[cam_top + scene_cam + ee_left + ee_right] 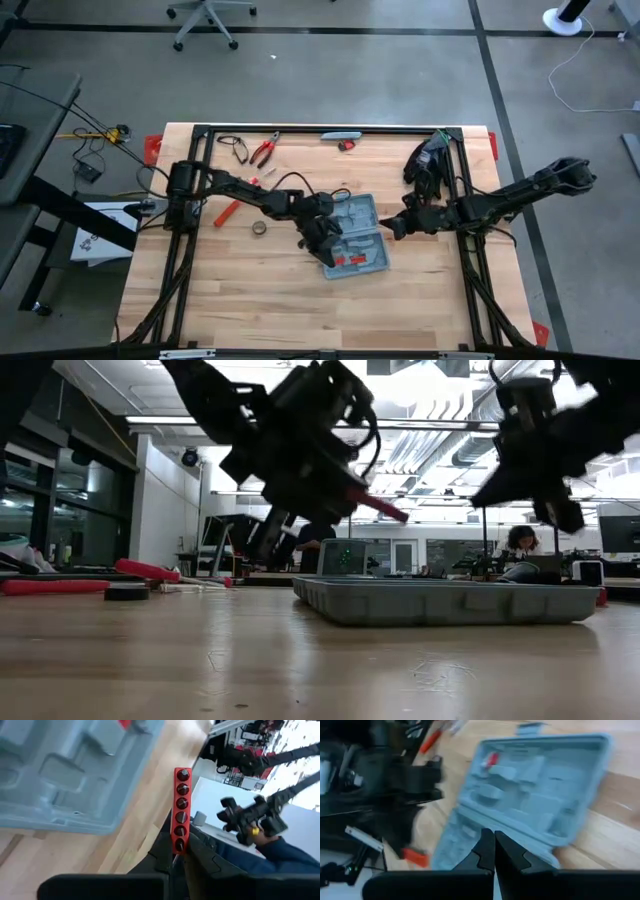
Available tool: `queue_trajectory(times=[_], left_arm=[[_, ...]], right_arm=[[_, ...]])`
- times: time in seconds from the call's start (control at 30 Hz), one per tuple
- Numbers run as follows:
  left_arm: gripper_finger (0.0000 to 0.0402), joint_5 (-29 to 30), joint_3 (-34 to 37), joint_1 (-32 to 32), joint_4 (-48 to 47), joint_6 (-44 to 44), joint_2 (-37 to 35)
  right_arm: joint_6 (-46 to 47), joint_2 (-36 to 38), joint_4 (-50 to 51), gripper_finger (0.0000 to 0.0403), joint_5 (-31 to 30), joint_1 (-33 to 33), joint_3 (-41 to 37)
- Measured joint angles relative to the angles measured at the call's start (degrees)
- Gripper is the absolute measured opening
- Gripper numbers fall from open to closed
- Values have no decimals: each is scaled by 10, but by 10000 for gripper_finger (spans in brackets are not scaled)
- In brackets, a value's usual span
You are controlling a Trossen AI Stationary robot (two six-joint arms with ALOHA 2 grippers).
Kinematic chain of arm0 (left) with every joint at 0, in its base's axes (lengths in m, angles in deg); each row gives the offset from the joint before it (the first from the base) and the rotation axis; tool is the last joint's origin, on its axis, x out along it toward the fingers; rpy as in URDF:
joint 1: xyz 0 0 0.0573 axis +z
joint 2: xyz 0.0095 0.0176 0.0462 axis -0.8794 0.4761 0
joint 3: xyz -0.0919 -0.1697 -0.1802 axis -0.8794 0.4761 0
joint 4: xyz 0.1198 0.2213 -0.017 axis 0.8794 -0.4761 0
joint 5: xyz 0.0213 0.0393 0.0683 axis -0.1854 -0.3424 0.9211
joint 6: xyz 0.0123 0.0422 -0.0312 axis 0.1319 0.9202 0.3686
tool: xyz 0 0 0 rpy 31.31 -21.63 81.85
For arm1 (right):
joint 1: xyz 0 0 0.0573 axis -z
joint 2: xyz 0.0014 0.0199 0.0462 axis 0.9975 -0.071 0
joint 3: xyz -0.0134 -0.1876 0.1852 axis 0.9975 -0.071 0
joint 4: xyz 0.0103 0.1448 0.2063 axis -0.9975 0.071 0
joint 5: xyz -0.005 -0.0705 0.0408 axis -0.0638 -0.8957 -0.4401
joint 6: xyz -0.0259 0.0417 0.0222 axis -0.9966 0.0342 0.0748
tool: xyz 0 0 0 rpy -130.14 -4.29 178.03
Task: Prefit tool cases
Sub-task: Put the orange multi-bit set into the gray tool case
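Note:
The grey-blue tool case (358,236) lies open on the table's middle, its moulded slots up and some red pieces (350,260) in its near half. My left gripper (328,245) hovers over the case's left side, shut on a red bit holder (181,805) that carries a row of several dark bits. In the low view the holder (378,506) juts out above the case (445,601). My right gripper (389,228) hangs shut and empty by the case's right edge, its fingers (494,840) pointing at the case (535,790). My left gripper pinches one end of the red bit holder (178,842) between its two fingers. The strip runs on along the fingers and sticks out past their tips. It is lifted clear, slanting a little downward above the case.
Red-handled pliers (263,150), a cable and a small red piece (346,145) lie at the far edge. A red-handled tool (226,212) and a tape roll (259,228) lie left of the case. A dark bundle (428,160) sits far right. The near half of the table is bare wood.

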Motion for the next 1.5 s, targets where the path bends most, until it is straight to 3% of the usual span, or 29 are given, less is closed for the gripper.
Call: queue_trajectory(times=[0.23,0.4,0.57,0.9,1.5], left_arm=[[12,3,0,-4,-27,-25,17],[12,19,0,-5,-77,-15,17],[12,48,0,-3,-95,-33,22],[13,51,0,-4,-23,-75,21],[14,47,-15,-17,-10,-113,67]], right_arm=[[-71,-163,70,0,0,-48,141],[-122,-283,78,0,38,-59,224],[-156,-357,79,0,70,-59,275],[-180,-383,78,0,89,-66,290],[-178,-383,74,0,91,-66,290]])
